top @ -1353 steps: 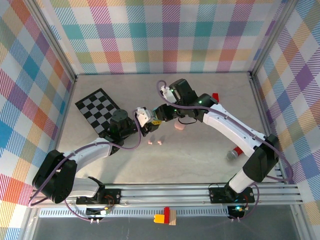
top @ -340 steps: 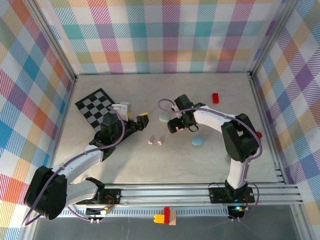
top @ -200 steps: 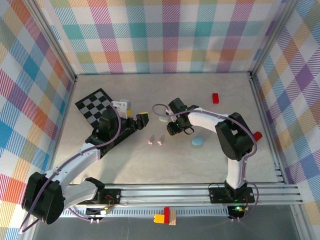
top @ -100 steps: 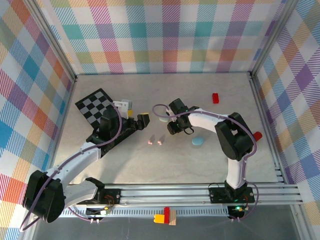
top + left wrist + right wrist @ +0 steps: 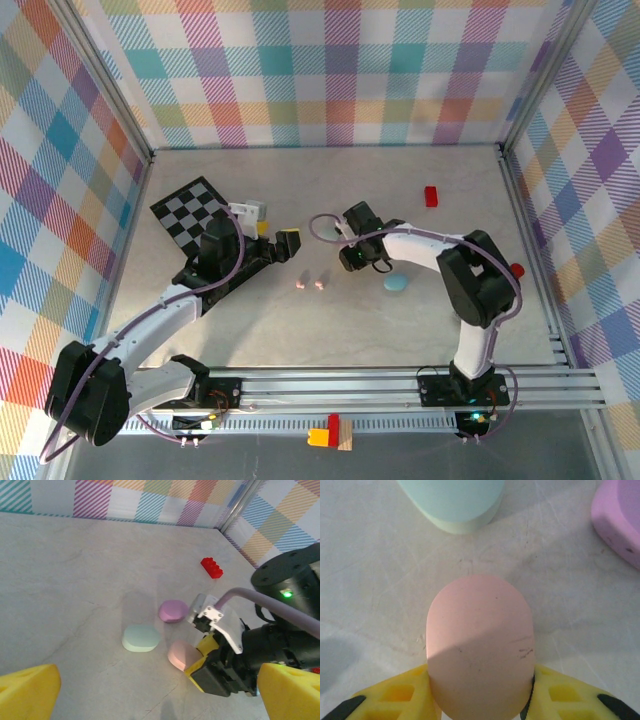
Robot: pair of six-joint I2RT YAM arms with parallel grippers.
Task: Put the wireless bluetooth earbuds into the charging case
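The right wrist view's edges crop the mint case (image 5: 452, 502), purple case (image 5: 620, 515) and pink case (image 5: 479, 645). The earbuds (image 5: 309, 284) are too small for detail

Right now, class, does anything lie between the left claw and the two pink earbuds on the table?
Nothing visible does. In the top view, only bare table lies between the open left claw and the pink earbuds.

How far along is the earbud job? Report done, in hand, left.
Done: nothing; two tiny pink plastic earbuds lie loose on the table. In hand: right pincer grips the pink oval plastic case, closed. Left: open it, seat both earbuds. Left pincer open, empty.
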